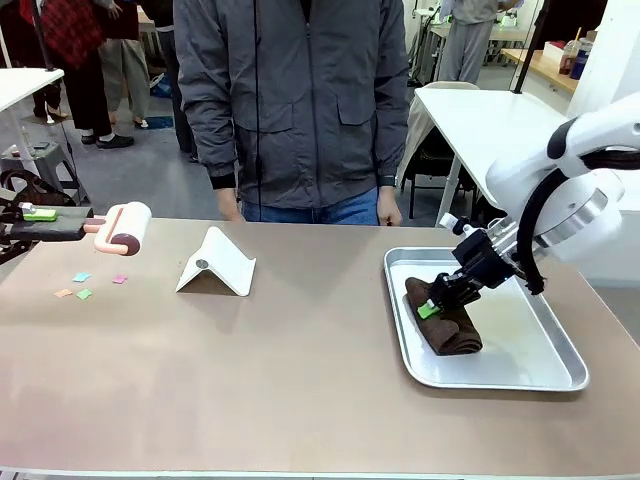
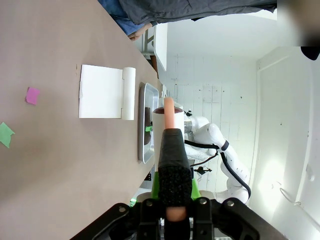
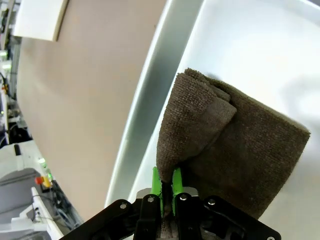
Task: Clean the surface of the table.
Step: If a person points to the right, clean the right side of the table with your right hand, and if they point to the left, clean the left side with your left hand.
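The brownish-tan table (image 1: 300, 380) carries several small coloured paper scraps (image 1: 80, 277) near its left end. Above them my left gripper (image 1: 40, 215) is shut on the pink handle of a lint roller (image 1: 125, 228), held clear of the top. The left wrist view looks along that lint roller (image 2: 172, 145) past the gripper (image 2: 174, 200), with scraps (image 2: 32, 95) on the table (image 2: 50, 165). On the right, my right gripper (image 1: 430, 308) is shut on a fold of a brown cloth (image 1: 450, 325) lying in the tray. In the right wrist view the gripper (image 3: 166, 187) pinches the cloth (image 3: 235, 145) at its edge.
A silver tray (image 1: 530, 350) sits at the right of the table. A white folded stand (image 1: 217, 262) rests left of centre. A person in a grey jacket (image 1: 290, 100) stands at the far edge, hands hanging by the table. The near half of the table is open.
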You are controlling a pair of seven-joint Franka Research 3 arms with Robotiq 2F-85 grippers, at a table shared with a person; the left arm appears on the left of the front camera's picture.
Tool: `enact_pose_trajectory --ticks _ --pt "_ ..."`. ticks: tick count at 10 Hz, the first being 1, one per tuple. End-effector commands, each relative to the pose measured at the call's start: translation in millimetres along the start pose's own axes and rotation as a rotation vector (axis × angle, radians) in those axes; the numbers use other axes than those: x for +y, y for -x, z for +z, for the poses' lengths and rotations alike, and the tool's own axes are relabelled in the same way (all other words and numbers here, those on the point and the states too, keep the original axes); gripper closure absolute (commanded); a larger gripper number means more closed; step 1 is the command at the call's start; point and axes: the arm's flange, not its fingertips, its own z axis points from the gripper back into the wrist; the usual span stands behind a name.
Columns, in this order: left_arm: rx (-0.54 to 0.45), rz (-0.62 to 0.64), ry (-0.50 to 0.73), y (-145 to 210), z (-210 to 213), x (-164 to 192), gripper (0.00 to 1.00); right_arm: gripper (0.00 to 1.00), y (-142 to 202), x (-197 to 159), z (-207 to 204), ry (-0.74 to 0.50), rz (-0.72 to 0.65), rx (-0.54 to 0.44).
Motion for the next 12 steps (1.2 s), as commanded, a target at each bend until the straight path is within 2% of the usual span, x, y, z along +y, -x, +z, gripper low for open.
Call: enact_pose_trajectory --ticks 1,3,5,9,12 --pt "-0.003 0.005 0.004 1 1 -5 1.00 0.91 -3 -2 -6 0.101 0.005 -0.002" --pt "-0.003 0.005 0.004 1 1 -5 1.00 0.91 -2 -11 4 0.160 -0.026 0.007" --pt "-0.003 0.005 0.004 1 1 -5 1.00 0.91 1 -18 15 0.139 -0.049 0.004" --pt "-0.003 0.005 0.004 1 1 -5 1.00 0.91 14 -52 50 0.147 -0.143 -0.067" --pt "-0.003 0.005 0.004 1 1 -5 1.00 0.91 35 -83 82 0.136 -0.240 -0.156"
